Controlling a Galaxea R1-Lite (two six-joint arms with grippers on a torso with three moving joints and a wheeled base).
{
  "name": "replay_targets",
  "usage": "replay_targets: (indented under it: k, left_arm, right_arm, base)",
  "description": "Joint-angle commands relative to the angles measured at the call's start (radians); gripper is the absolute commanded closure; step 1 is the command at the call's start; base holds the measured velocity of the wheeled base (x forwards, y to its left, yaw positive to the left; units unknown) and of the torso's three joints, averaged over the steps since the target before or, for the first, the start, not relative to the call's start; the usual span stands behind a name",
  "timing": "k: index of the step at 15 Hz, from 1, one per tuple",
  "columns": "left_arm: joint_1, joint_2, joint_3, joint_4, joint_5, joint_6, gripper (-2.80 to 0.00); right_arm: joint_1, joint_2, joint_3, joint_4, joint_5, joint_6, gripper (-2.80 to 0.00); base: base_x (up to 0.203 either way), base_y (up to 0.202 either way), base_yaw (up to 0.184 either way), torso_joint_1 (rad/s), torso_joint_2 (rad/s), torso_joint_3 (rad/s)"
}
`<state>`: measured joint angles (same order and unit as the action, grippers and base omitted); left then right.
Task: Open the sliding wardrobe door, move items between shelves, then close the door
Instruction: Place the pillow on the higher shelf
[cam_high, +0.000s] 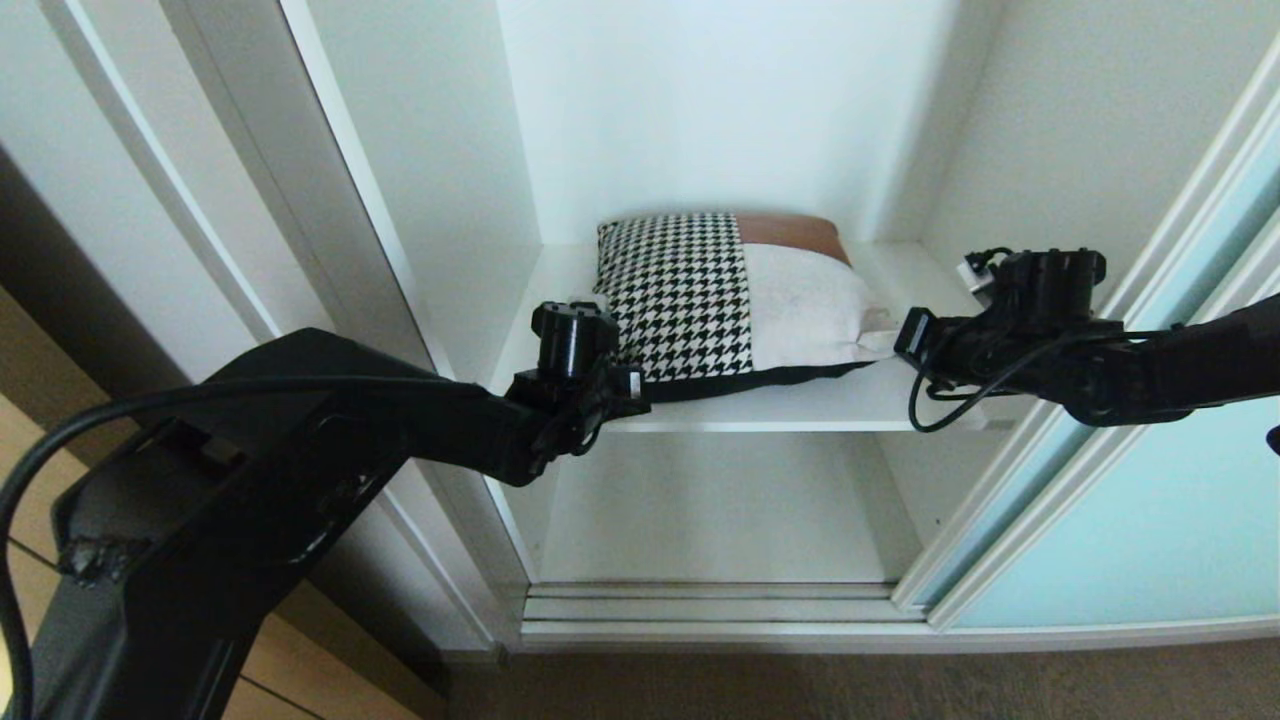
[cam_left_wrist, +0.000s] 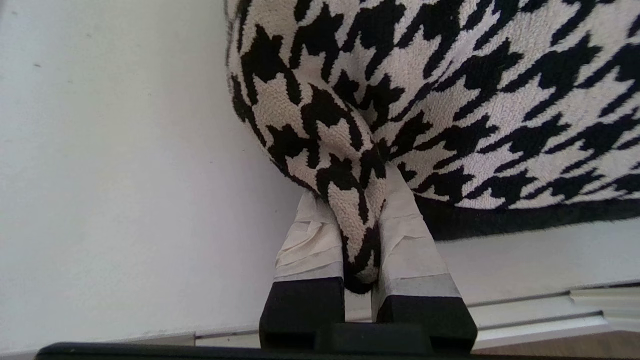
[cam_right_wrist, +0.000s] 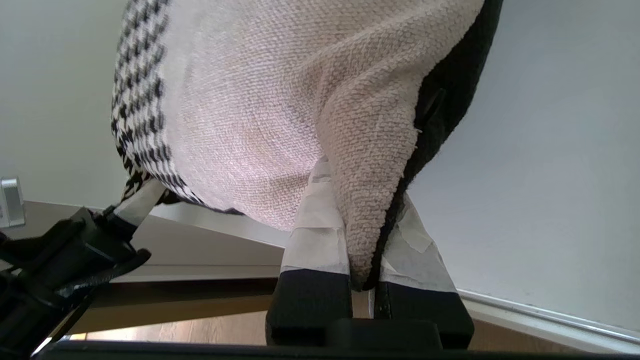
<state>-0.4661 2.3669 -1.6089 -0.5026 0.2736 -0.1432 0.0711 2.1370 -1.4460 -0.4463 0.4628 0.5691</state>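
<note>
Left gripper (cam_left_wrist: 357, 235): we are pinching the houndstooth corner of the square black-and-white, brown and cream fabric cushion (cam_high: 735, 300) between taped fingers (cam_left_wrist: 310, 240), gripper tilted steeply down.
Right gripper (cam_right_wrist: 360, 235): we are clamping the cushion's cream corner, arm stretching in from the right.
Cushion: lying on the white flat shelf (cam_high: 800, 408).
Frosted pale blue-green sliding door (cam_high: 1130, 520): standing open at right.

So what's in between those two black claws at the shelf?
The cushion. The left gripper pinches its houndstooth corner, the right gripper its cream corner; the head view shows all three.
</note>
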Motion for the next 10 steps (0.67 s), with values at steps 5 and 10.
replay_targets:
  k: [5, 10]
  left_arm:
    - [0.027, 0.038, -0.054, 0.000, 0.006, -0.007, 0.00]
    - [0.031, -0.020, -0.002, -0.001, 0.007, -0.013, 0.00]
  right_arm:
    - [0.021, 0.035, 0.010, -0.040, -0.024, 0.003, 0.00]
    - [0.026, -0.003, 0.062, -0.046, -0.023, 0.003, 0.00]
  base:
    - [0.000, 0.000, 0.000, 0.000, 0.00, 0.000]
    - [0.000, 0.000, 0.000, 0.000, 0.00, 0.000]
